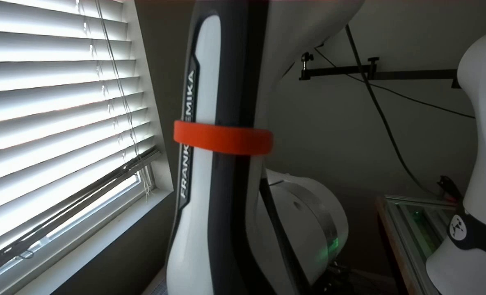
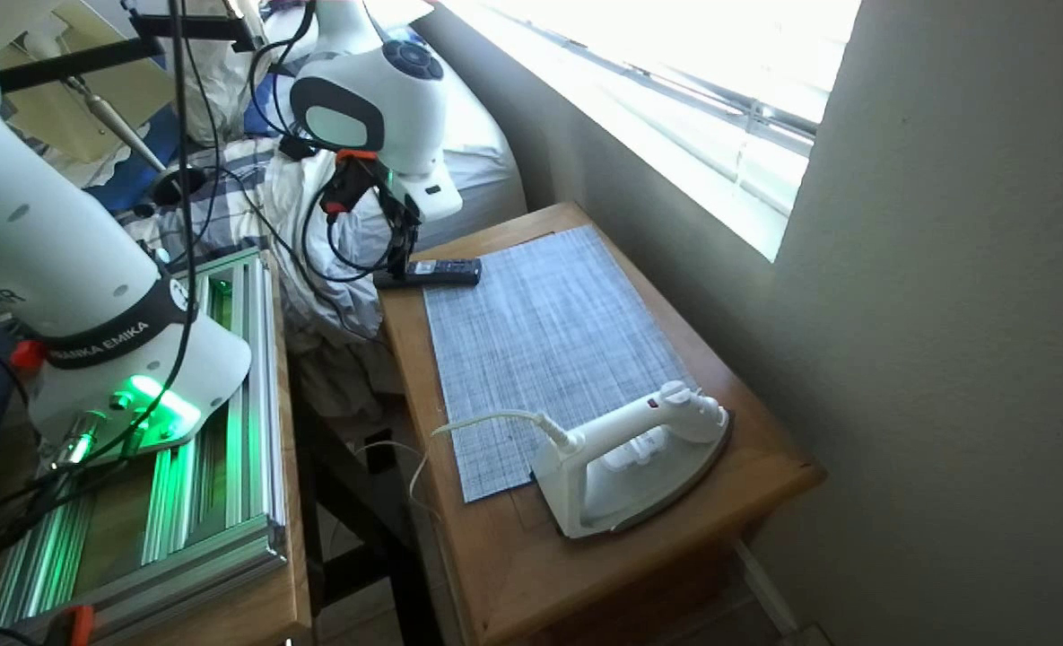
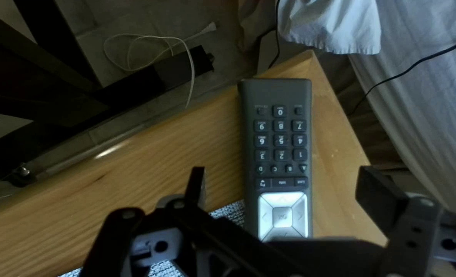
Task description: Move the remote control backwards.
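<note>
The remote (image 3: 278, 159) lies on a wooden table (image 2: 513, 579) near a bed (image 2: 484, 157)

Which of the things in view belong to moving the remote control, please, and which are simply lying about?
Part of the job:
the remote control
the pincer, open

Just lying about:
the white iron
the grey mat
the bedding
</note>
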Controlling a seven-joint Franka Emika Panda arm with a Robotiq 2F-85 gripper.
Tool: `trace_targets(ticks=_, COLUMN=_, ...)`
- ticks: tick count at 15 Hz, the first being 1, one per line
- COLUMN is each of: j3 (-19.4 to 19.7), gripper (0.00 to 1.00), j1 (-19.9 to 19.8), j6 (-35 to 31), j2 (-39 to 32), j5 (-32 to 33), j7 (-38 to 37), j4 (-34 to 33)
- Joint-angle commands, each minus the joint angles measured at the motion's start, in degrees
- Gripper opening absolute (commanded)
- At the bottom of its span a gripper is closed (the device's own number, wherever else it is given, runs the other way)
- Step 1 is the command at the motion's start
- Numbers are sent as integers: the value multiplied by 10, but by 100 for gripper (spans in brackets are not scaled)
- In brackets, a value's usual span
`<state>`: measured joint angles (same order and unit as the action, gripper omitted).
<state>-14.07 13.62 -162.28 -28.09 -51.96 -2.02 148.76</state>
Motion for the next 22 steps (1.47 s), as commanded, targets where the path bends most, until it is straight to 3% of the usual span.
trace_targets(ticks=1, j3=-7, gripper=100, j1=-5, j6=-6, j2=-1, j5=17, j7=-19, j4=1)
trace_targets(ticks=3, j3=0, gripper=100, j1=8, j6=-23, j2=-10, j5=-7, j7=-9, j4=-9)
trace_targets(ticks=7, j3=-9, gripper=100, j1=-11, j6=-54, j2=-31, j5=-19, j7=13, j4=-33)
trace_targets(ticks=9, j3=-9, gripper=92, j1=-13, j6=-62, j2=-43, j5=-14, j7=13, j4=-42)
trace_targets(ticks=13, j3=-4, gripper=84, j1=-11, j6=-68, j2=-68, j5=-5, j7=10, j4=-55)
trace_targets(ticks=18, j3=-3, gripper=82, j1=-10, j6=-74, j2=-92, j5=-1, j7=12, j4=-66)
trace_targets(ticks=20, j3=-3, gripper=57, j1=-10, j6=-75, j2=-98, j5=-1, j7=13, j4=-69)
trace_targets(ticks=22, j3=-5, gripper=49, j1=-10, j6=-75, j2=-100, j5=-1, j7=15, j4=-71)
